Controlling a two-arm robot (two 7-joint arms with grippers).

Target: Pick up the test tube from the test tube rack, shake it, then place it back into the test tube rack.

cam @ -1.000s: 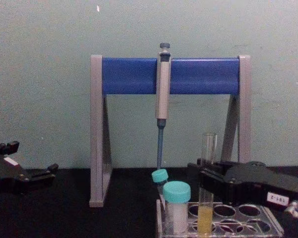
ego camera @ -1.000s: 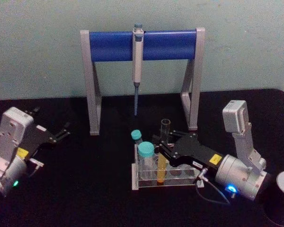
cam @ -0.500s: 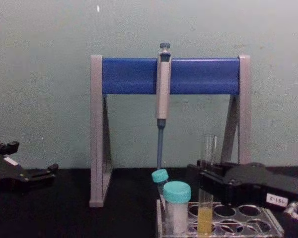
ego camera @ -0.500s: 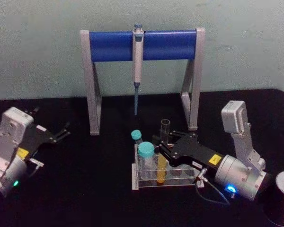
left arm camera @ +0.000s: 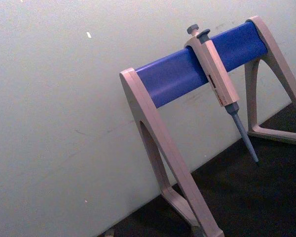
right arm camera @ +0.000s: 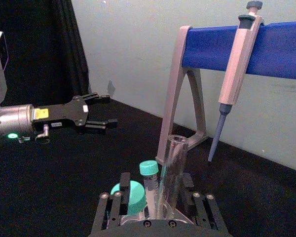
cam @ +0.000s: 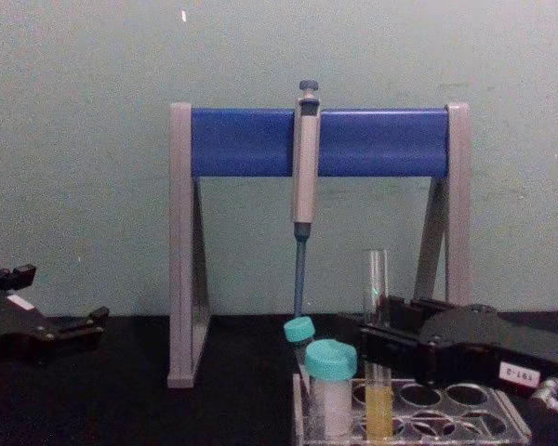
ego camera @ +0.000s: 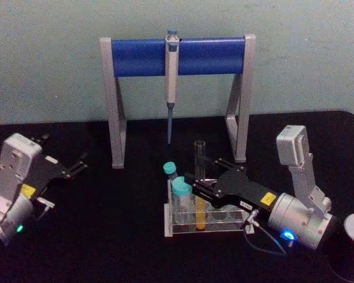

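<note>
Head view: right end effector (ego camera: 196, 187) opening around the test tube (ego camera: 199, 177), tube bottom in the test tube rack (ego camera: 224, 227); release step. Left end effector (ego camera: 76, 165) parked at 9 o'clock, released. Right wrist view: tube between the jaws. Chest view: tube upright, end effector at its 3 o'clock.

a grey-blue pipette (ego camera: 171, 82) hangs on the blue-and-grey stand (ego camera: 135, 57).

black table (ego camera: 124, 236), test tube rack (ego camera: 203, 227), pipette stand (ego camera: 177, 56), perhaps a dark canister (ego camera: 351, 247)
</note>
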